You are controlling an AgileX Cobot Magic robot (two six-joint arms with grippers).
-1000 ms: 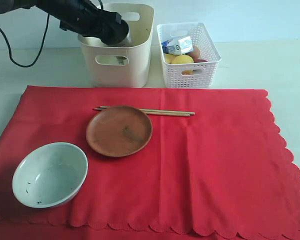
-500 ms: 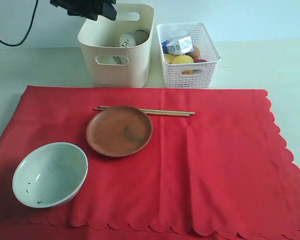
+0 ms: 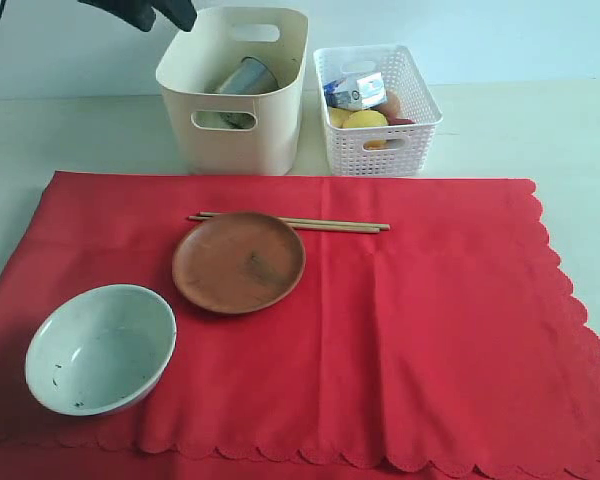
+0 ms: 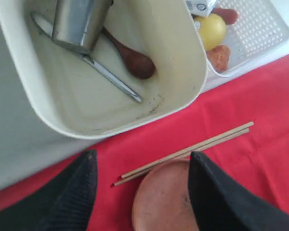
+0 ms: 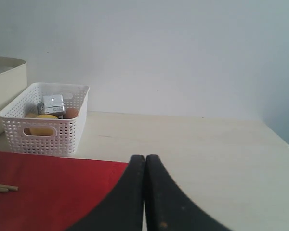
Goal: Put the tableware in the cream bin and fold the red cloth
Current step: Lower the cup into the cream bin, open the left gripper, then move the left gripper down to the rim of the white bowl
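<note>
The red cloth [image 3: 410, 330] lies flat over the table. On it rest a brown plate [image 3: 239, 262], two chopsticks [image 3: 290, 222] just behind the plate, and a pale bowl [image 3: 100, 348] at the front left. The cream bin [image 3: 235, 135] stands behind the cloth and holds a steel cup [image 4: 79, 21], a dark wooden spoon [image 4: 132, 60] and a metal knife [image 4: 108, 77]. My left gripper [image 4: 142, 166] hangs open and empty high above the bin's left side; only its tip [image 3: 145, 12] shows in the exterior view. My right gripper [image 5: 145, 161] is shut and empty, high over the cloth's right edge.
A white lattice basket [image 3: 420, 130] to the right of the bin holds a milk carton [image 3: 354, 90], a lemon [image 3: 365, 120] and other food. Bare pale table [image 3: 540, 130] runs behind and to the right of the cloth.
My left gripper opened and let go of the steel cup, which now leans inside the cream bin. The arm then rose up and to the left, almost out of the exterior view.
</note>
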